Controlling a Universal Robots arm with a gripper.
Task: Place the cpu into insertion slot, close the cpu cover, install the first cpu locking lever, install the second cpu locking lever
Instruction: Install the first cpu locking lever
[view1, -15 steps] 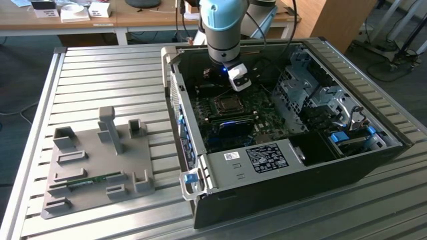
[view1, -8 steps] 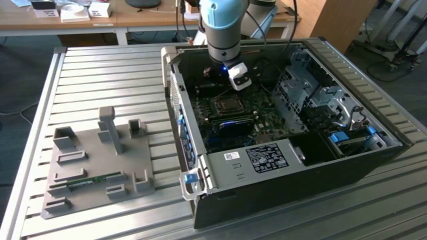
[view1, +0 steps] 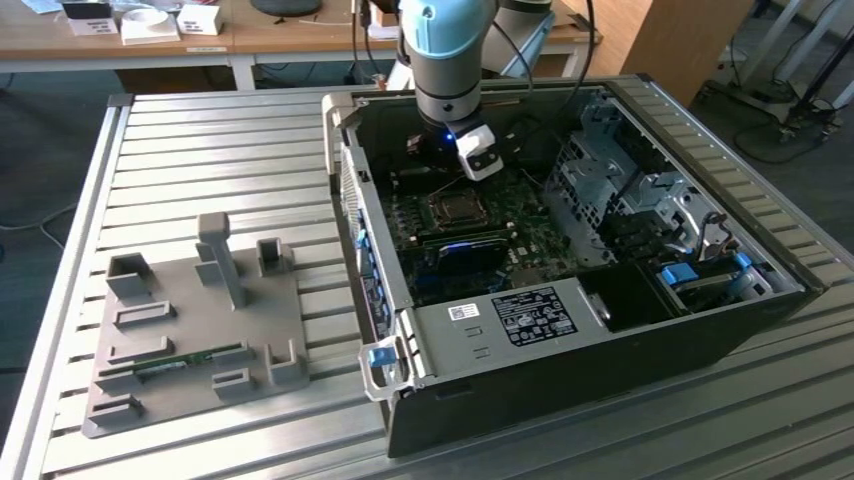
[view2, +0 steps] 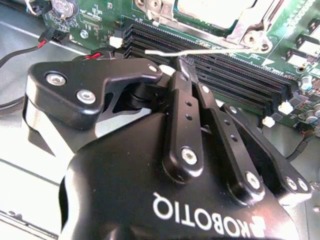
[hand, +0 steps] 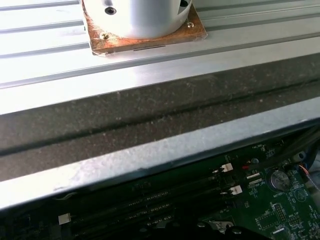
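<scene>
**A:** Arm pose?

**B:** Arm (view1: 447, 50) stands near-vertical and reaches down into the open computer case (view1: 574, 370). Pale-blue joint shell up top. Wrist is low over the green motherboard (view2: 100, 15), just beside the insertion slot (view1: 457, 208).

**A:** Claw?

**B:** Claw (view2: 170, 67) is closed down. Matte black links converge to a narrow tip with nothing in it. The tip sits by a thin bright wire locking lever (view2: 215, 50) that lies across the long black memory slots (view2: 235, 80). Contact: can't tell.

**A:** Chip?

**B:** cpu (view2: 215, 7) is seated in the slot, flat silvery top. cpu cover (view2: 245, 27), a shiny stamped metal frame, looks flat around it.

**A:** Surroundings?

**B:** Case lies on its side on a ribbed aluminium table (view1: 200, 150). Grey moulded fixture (view1: 187, 320) is well apart, on the exterior view's left.
</scene>
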